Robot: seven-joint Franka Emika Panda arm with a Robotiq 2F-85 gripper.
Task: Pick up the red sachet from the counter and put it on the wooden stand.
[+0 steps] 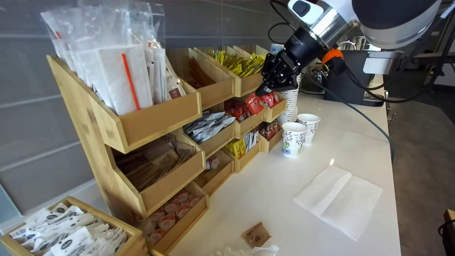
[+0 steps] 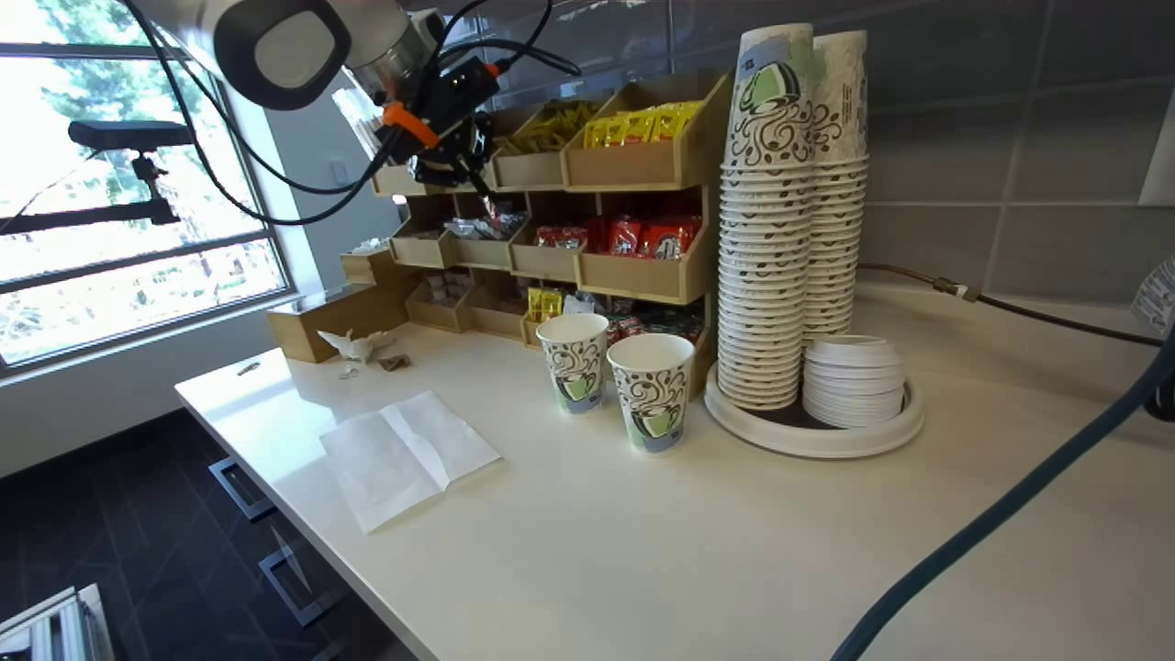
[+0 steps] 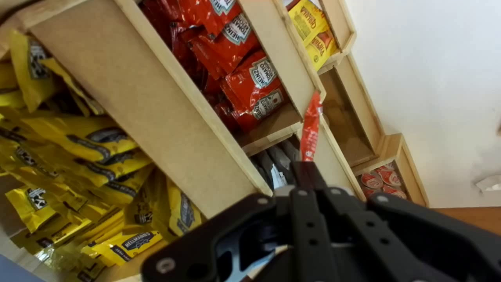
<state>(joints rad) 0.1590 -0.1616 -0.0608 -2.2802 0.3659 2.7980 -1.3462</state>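
Placing is seemingly in hand: the jaws are clamping the sachet [image 3: 310, 127] by one end, holding it off the bench [image 1: 284, 192], near the stand [image 1: 161, 119]. Whether it is touching the wood, the views are not showing clearly. The next move is probably calling for lowering it among the red packets [image 3: 240, 88] and parting the jaws. The sachet is gleaming, thin and strip-like edge-on; the stand is showing slanting tiers of pale wood; the bench is looking smooth.

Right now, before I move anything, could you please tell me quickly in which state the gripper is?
Gripper: closed, holding the red sachet by one end.
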